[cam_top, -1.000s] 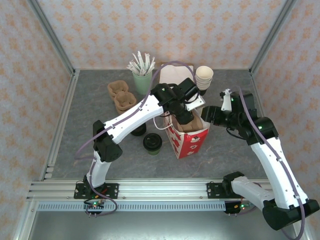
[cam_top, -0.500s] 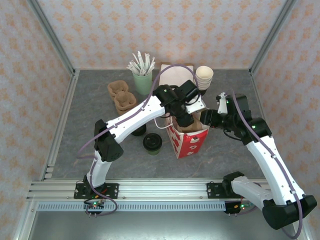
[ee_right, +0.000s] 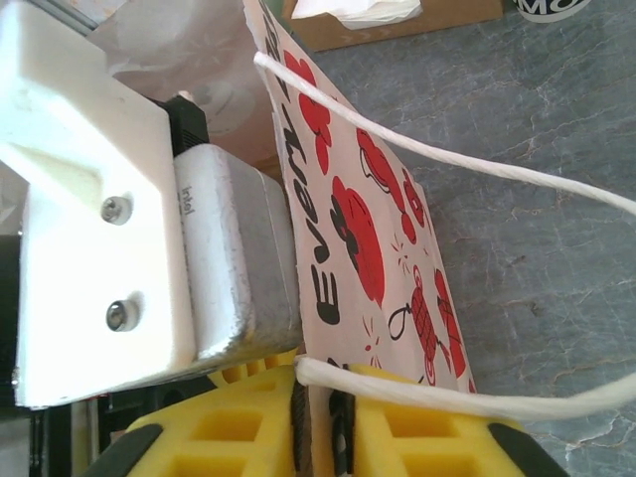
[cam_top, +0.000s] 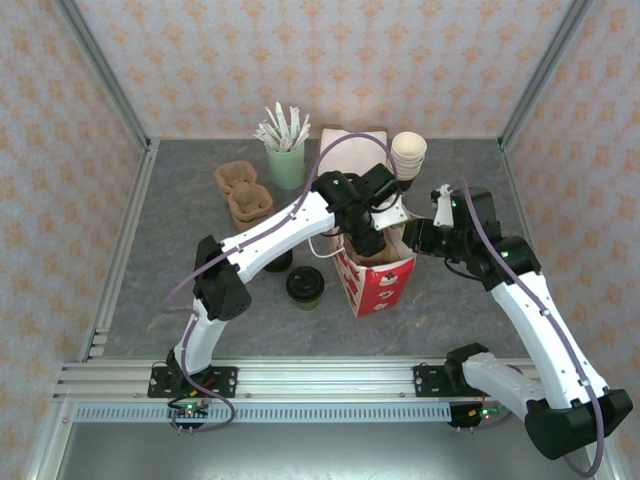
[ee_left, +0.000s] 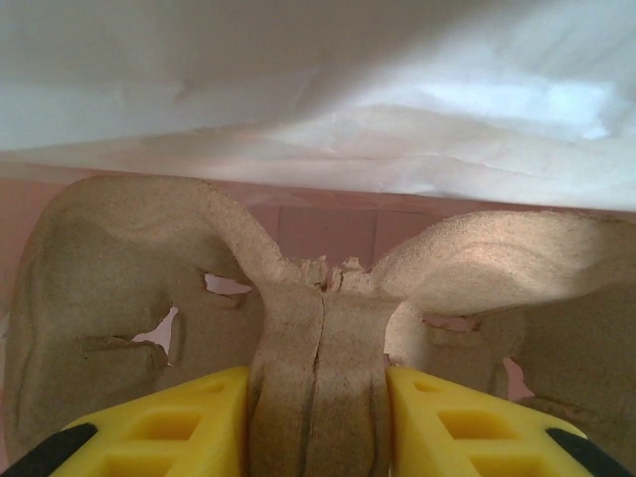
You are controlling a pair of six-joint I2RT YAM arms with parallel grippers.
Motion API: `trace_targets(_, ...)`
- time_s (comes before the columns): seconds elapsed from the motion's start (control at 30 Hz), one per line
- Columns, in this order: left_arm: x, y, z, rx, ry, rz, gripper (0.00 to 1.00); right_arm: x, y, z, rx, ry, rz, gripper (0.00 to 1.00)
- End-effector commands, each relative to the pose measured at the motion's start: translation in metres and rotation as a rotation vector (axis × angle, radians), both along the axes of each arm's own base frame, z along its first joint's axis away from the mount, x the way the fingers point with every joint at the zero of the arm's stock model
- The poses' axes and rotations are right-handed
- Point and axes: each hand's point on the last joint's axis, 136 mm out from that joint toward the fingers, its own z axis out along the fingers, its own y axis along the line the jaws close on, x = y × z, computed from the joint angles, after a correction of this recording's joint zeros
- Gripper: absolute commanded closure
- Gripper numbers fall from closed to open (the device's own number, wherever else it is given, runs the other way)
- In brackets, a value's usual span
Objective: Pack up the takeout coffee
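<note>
The takeout coffee, a cup under a round black lid, stands on the table left of the red-and-white paper bag. My left gripper reaches down into the bag's mouth. Its yellow fingers are shut on the middle ridge of a brown pulp cup carrier inside the bag. My right gripper is at the bag's right rim. In the right wrist view that gripper is closing on the bag's wall, with the white string handle lying across its fingers.
A second black-lidded thing sits half hidden under the left arm. At the back stand stacked pulp carriers, a green cup of stir sticks, a brown box and a stack of cream cups.
My right gripper has stayed at the bag's rim and is closing on it. The left gripper has stayed in the bag with the carrier.
</note>
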Motion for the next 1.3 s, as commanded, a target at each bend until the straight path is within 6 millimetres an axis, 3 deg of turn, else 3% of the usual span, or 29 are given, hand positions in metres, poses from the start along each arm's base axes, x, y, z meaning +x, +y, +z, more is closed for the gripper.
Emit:
trace_targets(0.0, -0.002, 0.011, -0.008, 0.048, 0.003, -0.012, 0.61, 0.002, -0.003, 0.01, 0.015, -0.047, -0.019, 0.84)
trace_targets(0.27, -0.006, 0.011, -0.013, 0.029, 0.014, -0.017, 0.61, -0.001, -0.02, 0.01, -0.037, -0.06, -0.099, 0.9)
trace_targets(0.63, -0.007, 0.006, -0.024, 0.015, 0.031, -0.035, 0.61, -0.001, -0.015, 0.007, -0.012, -0.046, -0.084, 0.98)
trace_targets(1.27, -0.01, -0.001, -0.051, 0.003, 0.084, -0.059, 0.59, -0.003, -0.015, 0.004, -0.014, -0.042, -0.074, 1.0)
